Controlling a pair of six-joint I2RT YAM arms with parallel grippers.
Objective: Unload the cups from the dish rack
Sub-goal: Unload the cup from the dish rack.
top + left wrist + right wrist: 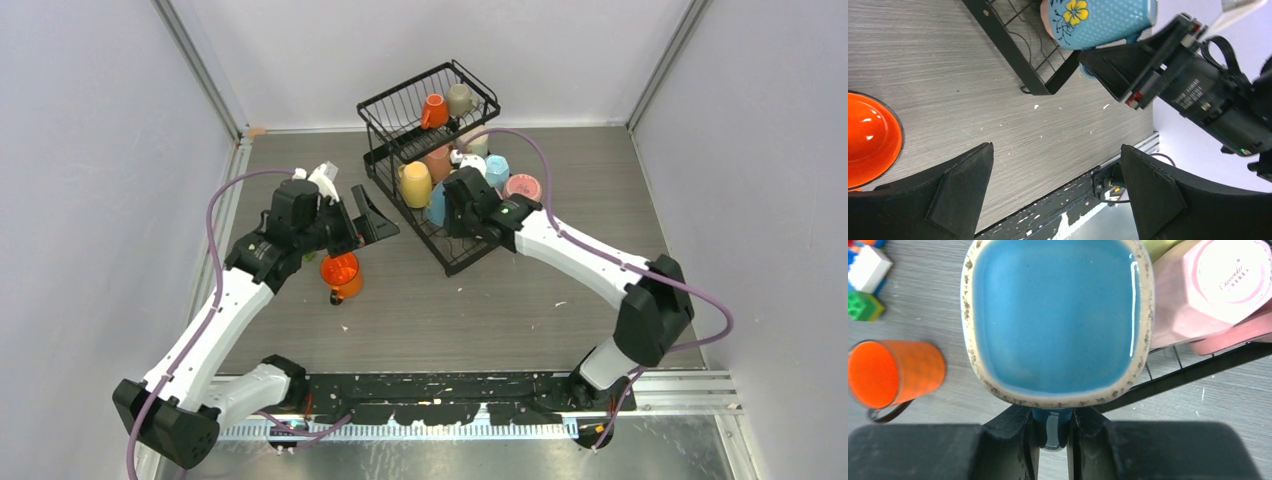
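The black wire dish rack (pixel 470 255) stands at the middle back of the table. Its upper basket holds an orange cup (pixel 433 110) and a beige cup (pixel 459 98). Yellow (pixel 415 184), salmon (pixel 438 160), light blue (pixel 497 170) and pink (pixel 522 186) cups sit in the lower tray. My right gripper (pixel 1053 415) is shut on the handle of a blue cup (pixel 1053 320) at the tray's front left corner. That blue cup (pixel 1098 20) has a yellow flower on its side. My left gripper (pixel 1056 147) hangs open and holds nothing, just beside an orange cup (pixel 341 275) on the table.
Small coloured blocks (pixel 865 285) lie on the table left of the rack. Grey walls close in the left, right and back sides. The rack's front corner (pixel 1035 90) is close to my left gripper (pixel 372 218).
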